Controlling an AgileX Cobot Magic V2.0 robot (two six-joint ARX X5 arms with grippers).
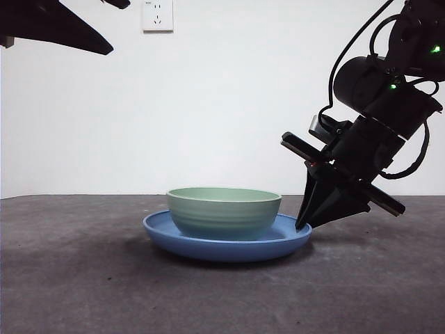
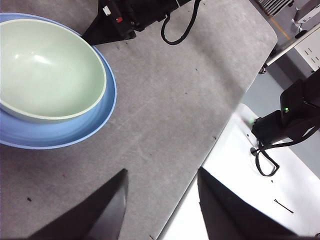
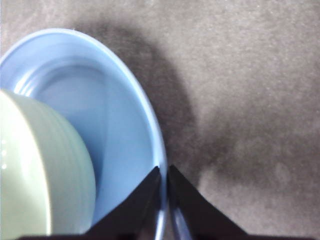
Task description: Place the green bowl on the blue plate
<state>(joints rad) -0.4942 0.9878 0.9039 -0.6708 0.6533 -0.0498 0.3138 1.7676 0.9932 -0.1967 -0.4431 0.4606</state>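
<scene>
The pale green bowl (image 1: 224,209) (image 2: 47,70) (image 3: 40,170) sits upright inside the wide blue plate (image 1: 226,248) (image 2: 60,135) (image 3: 115,125) at the table's middle. My right gripper (image 1: 304,224) (image 3: 164,172) slants down from the upper right to the plate's right rim. Its jaws are pinched together with the rim running between their tips, clear of the bowl. The left wrist view shows this same gripper (image 2: 107,30) as a dark wedge beside the plate. My left gripper (image 2: 162,200) (image 1: 69,31) hangs high at the top left, open and holding nothing.
A white wall socket (image 1: 157,15) is on the back wall. In the left wrist view the grey table's edge (image 2: 220,130) runs diagonally. Beyond it lies a white surface with a black box (image 2: 285,117) and cables.
</scene>
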